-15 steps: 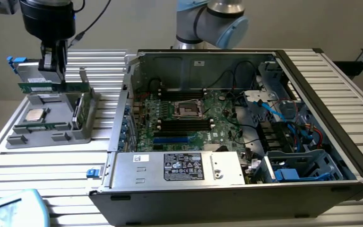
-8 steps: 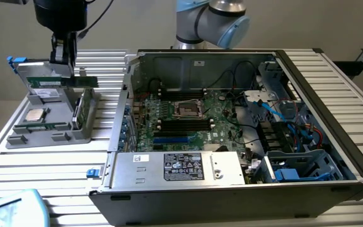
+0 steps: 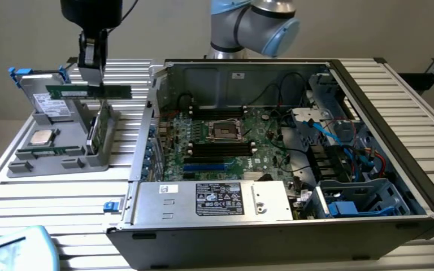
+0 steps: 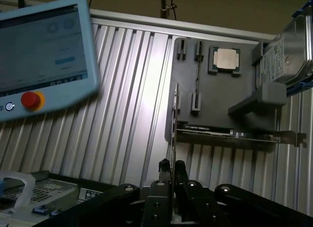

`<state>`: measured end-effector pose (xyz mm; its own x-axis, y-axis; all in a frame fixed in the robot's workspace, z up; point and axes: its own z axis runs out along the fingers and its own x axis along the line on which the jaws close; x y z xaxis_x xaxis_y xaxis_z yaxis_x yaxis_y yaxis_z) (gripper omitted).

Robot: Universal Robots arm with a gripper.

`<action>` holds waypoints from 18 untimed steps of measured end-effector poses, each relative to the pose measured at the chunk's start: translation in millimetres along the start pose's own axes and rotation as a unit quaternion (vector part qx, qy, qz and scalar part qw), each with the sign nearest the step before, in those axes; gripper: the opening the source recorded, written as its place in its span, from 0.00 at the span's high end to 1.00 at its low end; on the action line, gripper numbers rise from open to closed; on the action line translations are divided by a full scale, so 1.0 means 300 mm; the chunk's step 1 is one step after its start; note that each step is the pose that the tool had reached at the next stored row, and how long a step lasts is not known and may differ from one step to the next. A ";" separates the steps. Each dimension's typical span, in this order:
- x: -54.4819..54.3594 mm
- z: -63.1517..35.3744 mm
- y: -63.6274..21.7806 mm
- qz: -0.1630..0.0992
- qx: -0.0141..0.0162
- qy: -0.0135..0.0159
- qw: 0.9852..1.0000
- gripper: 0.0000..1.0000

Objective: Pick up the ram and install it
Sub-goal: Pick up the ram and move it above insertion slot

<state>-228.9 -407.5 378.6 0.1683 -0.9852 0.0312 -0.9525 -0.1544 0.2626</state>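
Observation:
The ram (image 3: 89, 91), a long thin green stick, hangs level in the air above the grey parts holder (image 3: 51, 164) at the exterior view's left. My gripper (image 3: 92, 84) comes down from above and is shut on the stick near its middle. In the wrist view the ram (image 4: 174, 134) shows edge-on as a thin line running out from between the fingertips, with the gripper (image 4: 171, 166) shut on it. The open computer case (image 3: 277, 141) lies to the exterior view's right, its motherboard memory slots (image 3: 221, 149) exposed.
The holder (image 4: 220, 95) also carries a square silver processor chip (image 3: 43, 136) (image 4: 225, 59), a silver drive with blue clips (image 3: 51, 101) (image 4: 286, 46) and an expansion card (image 4: 230, 134). A teach pendant (image 3: 9, 248) (image 4: 44, 56) lies near the table's front. The case wall (image 3: 153, 96) stands between holder and motherboard.

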 end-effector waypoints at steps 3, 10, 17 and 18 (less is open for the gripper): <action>0.008 -0.021 -0.038 0.000 0.000 0.000 1.000 0.85; 0.027 -0.064 -0.135 0.000 0.000 0.000 1.000 0.85; 0.045 -0.099 -0.234 0.000 0.000 0.000 1.000 0.85; 0.047 -0.104 -0.248 0.000 0.000 0.000 1.000 0.85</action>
<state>-147.6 -407.7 389.5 0.1682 -0.9853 0.0310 -0.9523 -0.1543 0.2634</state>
